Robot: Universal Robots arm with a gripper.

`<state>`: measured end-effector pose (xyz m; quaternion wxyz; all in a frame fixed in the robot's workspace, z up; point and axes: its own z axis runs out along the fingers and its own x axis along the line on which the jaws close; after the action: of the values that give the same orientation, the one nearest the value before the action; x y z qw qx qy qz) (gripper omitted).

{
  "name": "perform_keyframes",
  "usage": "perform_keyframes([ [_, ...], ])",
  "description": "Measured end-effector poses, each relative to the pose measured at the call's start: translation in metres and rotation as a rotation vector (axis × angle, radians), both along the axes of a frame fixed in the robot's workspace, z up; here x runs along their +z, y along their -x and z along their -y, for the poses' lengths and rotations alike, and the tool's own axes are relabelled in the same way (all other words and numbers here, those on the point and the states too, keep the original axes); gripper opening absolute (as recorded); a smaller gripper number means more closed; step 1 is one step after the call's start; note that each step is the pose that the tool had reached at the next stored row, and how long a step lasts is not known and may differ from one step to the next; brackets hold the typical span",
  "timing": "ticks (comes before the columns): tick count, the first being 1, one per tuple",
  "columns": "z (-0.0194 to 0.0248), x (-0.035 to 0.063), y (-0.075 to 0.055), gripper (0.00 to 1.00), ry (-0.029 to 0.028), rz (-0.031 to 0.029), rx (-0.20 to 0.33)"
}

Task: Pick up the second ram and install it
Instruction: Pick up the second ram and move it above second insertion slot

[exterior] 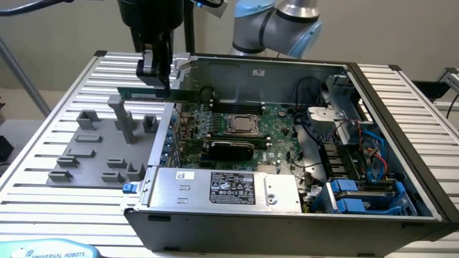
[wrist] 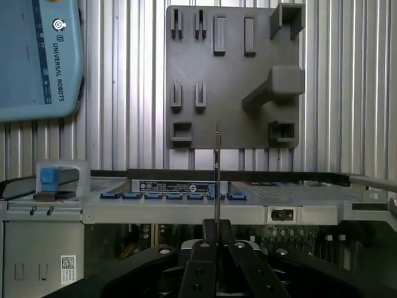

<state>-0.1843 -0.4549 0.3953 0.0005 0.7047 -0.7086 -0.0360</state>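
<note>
Black pincer [wrist: 217, 231] clamped on the thin, dark green memory stick [exterior: 185, 95].
It hangs level over the open metal computer case's [exterior: 287, 67] edge, apparently clear of it, near the grey plastic fixture plate [exterior: 93, 145].

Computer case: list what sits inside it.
Inside the computer case: a green motherboard with a silver processor, a silver power supply and blue drive brackets. The power supply covers whatever lies under it.
</note>
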Motion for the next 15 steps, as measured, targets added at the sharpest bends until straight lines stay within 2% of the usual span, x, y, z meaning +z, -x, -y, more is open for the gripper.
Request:
perform_keyframes([
  [5,0.0000,0.0001,-0.023,0.13,-0.0042,0.0021,0.000],
  [10,0.0000,0.0001,-0.046,0.13,-0.0158,0.0040,0.000],
  [15,0.0000,0.0000,-0.069,0.13,-0.0240,0.0056,0.000],
])
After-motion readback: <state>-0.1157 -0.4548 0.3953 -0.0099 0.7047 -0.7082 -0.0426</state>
